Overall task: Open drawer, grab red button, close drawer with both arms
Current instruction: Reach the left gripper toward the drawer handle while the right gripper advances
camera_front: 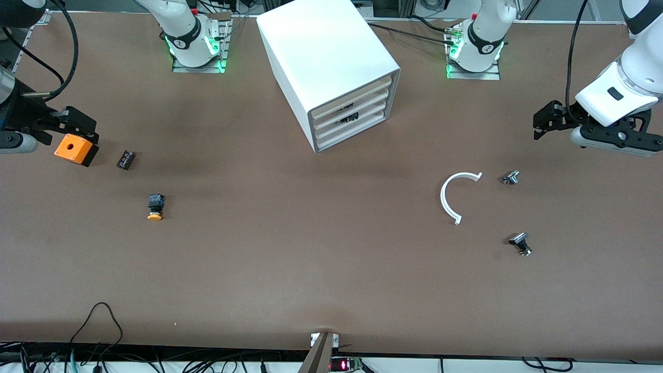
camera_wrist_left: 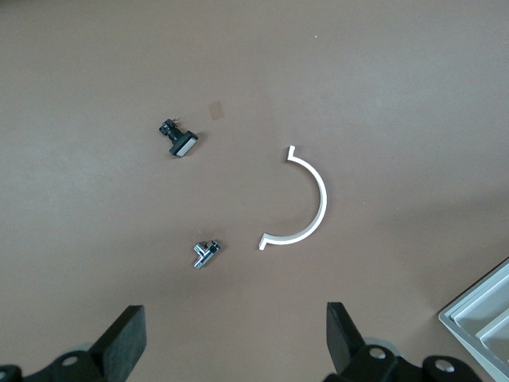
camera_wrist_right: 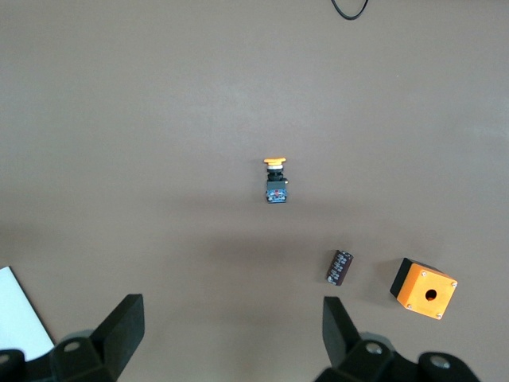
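A white cabinet (camera_front: 326,57) stands between the two arm bases, with four alike drawers (camera_front: 357,106) all pushed in. Dark items show through the gaps between drawer fronts. No red-capped button shows. My left gripper (camera_front: 541,124) is open and empty above the table at the left arm's end; in the left wrist view (camera_wrist_left: 236,326) its fingers are wide apart over bare table. My right gripper (camera_front: 77,127) is open and empty at the right arm's end, over an orange square box (camera_front: 76,149); in the right wrist view (camera_wrist_right: 233,318) it is empty.
An orange-capped button (camera_front: 155,206) (camera_wrist_right: 275,179) and a small dark part (camera_front: 126,159) (camera_wrist_right: 340,267) lie near the orange box (camera_wrist_right: 425,289). A white curved strip (camera_front: 453,197) (camera_wrist_left: 306,199) and two small metal parts (camera_front: 511,177) (camera_front: 520,243) lie near the left gripper.
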